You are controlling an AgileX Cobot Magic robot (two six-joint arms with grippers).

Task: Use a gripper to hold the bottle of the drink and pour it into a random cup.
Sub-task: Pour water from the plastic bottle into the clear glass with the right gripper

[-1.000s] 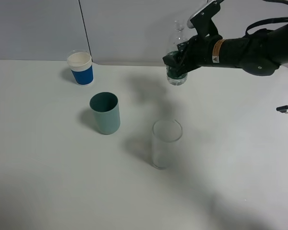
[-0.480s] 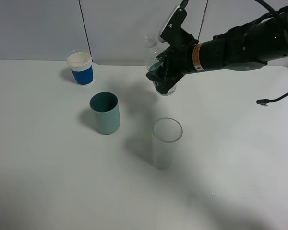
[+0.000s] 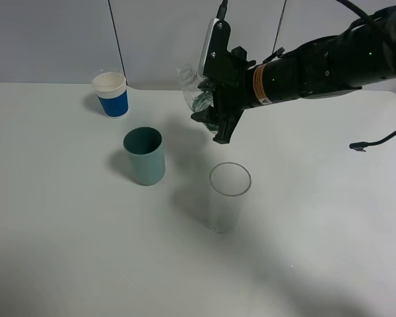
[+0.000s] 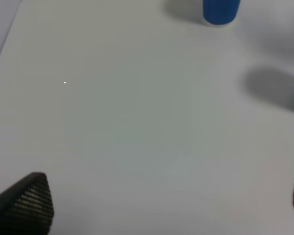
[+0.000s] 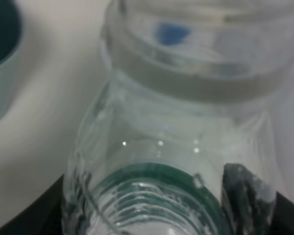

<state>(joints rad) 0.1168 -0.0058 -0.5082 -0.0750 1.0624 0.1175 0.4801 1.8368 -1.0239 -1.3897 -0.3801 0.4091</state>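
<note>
- The right pincer (image 3: 210, 111) comes in from the right side of the high view on a black arm with an orange-and-white band, and it's clamped around the body of the bottle (image 3: 192, 88), one finger on each side
- The bottle is held up in the air, well clear of the worktop (image 3: 66, 238), and it's tipped over, with the neck pointing up and to the left of the high view and the base tucked into the pincer
- The right wrist view is basically all bottle: clear plastic shoulder, a green band of label, and dark fingers pressed against both flanks
- The glass tumbler (image 3: 229, 198) stands upright on the worktop, nearer the camera than the bottle and not touching it; in the high view the bottle's mouth sits up and to the left of the tumbler's rim
- Whether the bottle has a cap on is hard to tell, since the neck is blurry in both views
- A teal cup (image 3: 144, 156) stands upright to the left of the tumbler, and a blue-and-white paper cup (image 3: 111, 94) stands further back on the left, with all three cups well apart
- The left pincer (image 4: 161, 205) is spread wide with nothing between its fingertips, only bare worktop under it, and the paper cup and an edge of the teal cup are at the far side of its view
</note>
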